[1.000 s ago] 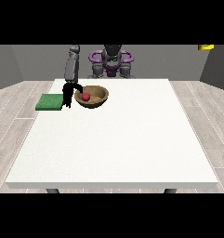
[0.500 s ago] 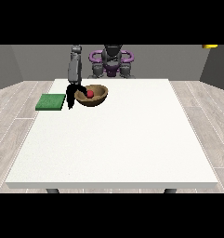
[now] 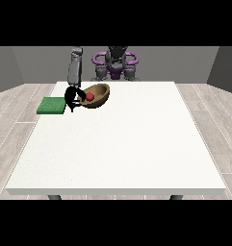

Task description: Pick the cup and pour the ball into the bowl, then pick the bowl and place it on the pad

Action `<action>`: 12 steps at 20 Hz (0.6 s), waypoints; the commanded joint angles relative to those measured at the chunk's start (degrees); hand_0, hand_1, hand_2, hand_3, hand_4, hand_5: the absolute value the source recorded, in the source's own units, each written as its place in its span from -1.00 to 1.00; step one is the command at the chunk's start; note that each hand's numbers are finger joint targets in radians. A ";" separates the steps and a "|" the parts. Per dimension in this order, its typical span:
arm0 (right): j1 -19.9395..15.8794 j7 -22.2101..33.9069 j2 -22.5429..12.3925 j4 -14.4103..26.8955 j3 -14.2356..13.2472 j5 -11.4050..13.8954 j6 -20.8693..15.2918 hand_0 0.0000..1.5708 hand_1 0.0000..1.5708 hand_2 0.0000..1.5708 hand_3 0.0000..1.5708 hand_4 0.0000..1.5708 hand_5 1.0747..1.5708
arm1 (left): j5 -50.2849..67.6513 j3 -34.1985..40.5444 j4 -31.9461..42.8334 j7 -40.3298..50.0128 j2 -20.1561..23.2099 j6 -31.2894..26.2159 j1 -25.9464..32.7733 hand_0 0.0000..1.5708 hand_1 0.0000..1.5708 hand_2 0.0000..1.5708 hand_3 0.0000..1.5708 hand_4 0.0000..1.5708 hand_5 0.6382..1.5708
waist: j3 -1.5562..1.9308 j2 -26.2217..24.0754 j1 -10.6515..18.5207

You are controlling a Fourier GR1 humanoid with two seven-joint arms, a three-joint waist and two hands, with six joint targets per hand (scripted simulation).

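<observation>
A brown wooden bowl [image 3: 99,95] with a red ball [image 3: 90,96] inside is at the table's far left part. It is tilted, its right rim higher than its left. The black hand at the view's left [image 3: 71,98] is curled round the bowl's left rim, under a grey forearm [image 3: 75,71]. A flat green pad [image 3: 51,105] lies on the table just left of that hand. I see no cup. The hand at the view's right does not show.
The robot's torso with purple rings [image 3: 115,61] stands behind the white table's far edge [image 3: 136,82]. Wide bare tabletop [image 3: 122,149] stretches from the bowl towards the camera and to the right.
The bowl has risen slightly and tipped, right rim up, with the hand at the view's left still on its rim. The ball stays inside. The pad has not moved.
</observation>
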 commanded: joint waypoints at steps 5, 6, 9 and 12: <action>0.97 21.15 -9.12 -0.15 5.27 6.61 -5.42 1.00 1.00 1.00 0.50 0.27 0.89 | -1.11 0.87 5.66 -0.73 0.53 -0.75 4.09 -1.00 -1.00 -1.00 -1.00 0.52 0.90 | 1.66 -5.06 -4.21; -1.91 23.98 -12.67 -1.55 4.50 6.21 -4.70 1.00 1.00 1.00 0.41 0.31 0.91 | -0.72 2.72 7.52 -1.64 2.17 -0.59 3.34 -1.00 -1.00 -1.00 -1.00 0.52 0.91 | 1.63 -3.64 -4.94; -4.78 34.42 -13.73 -5.19 8.00 7.70 -3.16 1.00 1.00 1.00 0.31 0.33 0.95 | -3.02 2.99 11.37 -5.49 2.18 -1.49 7.70 -1.00 -1.00 -1.00 -1.00 0.53 0.93 | 1.71 -7.66 -8.24; -5.19 36.36 -18.89 -5.69 7.56 7.64 1.50 1.00 1.00 1.00 0.10 0.35 0.94 | -2.65 4.99 13.56 -8.60 4.31 -3.34 10.20 -1.00 -1.00 -1.00 -1.00 0.53 0.93 | 1.87 -6.56 -9.51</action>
